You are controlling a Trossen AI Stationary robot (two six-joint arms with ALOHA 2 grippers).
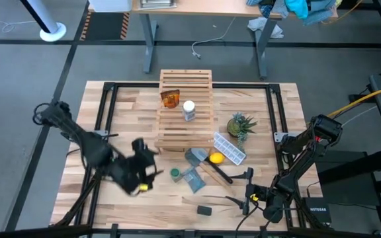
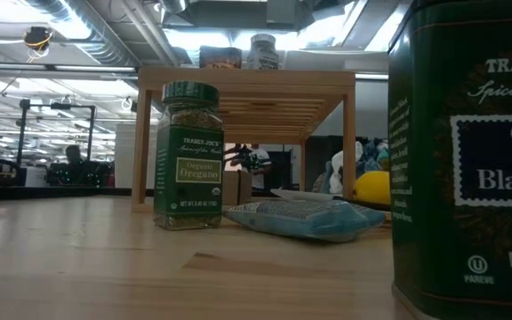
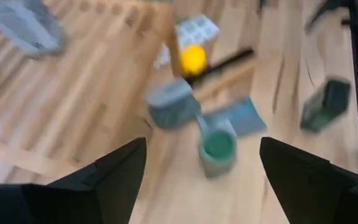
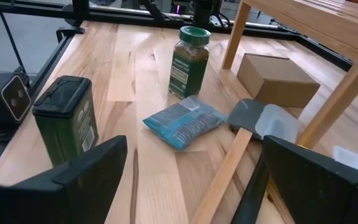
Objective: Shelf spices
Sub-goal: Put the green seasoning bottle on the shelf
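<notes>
The left gripper (image 1: 139, 177) hangs above the surface (image 1: 131, 106) with its fingers (image 3: 114, 171) open and holding nothing. Just ahead of these fingers stands the green-lidded jar (image 3: 218, 148), upright on the surface, apart from both fingers. Beyond the jar lie a blue packet (image 3: 244, 118), a spatula (image 1: 211, 170) and a yellow round object (image 3: 194, 58), and they leave the way between the jar and the shelf (image 1: 186, 109) mostly clear. The shelf stands to one side of the fingers and beyond them; on its slats rest the orange-brown pouch (image 1: 170, 99) and the white-capped bottle (image 1: 189, 110). The right gripper (image 1: 247, 198) waits low near the edge of the surface, its fingers (image 4: 82, 180) also wide apart and empty. In front of these fingers stands the dark green tin (image 4: 66, 121), close to one finger, and farther off the blue packet and the green-lidded jar
</notes>
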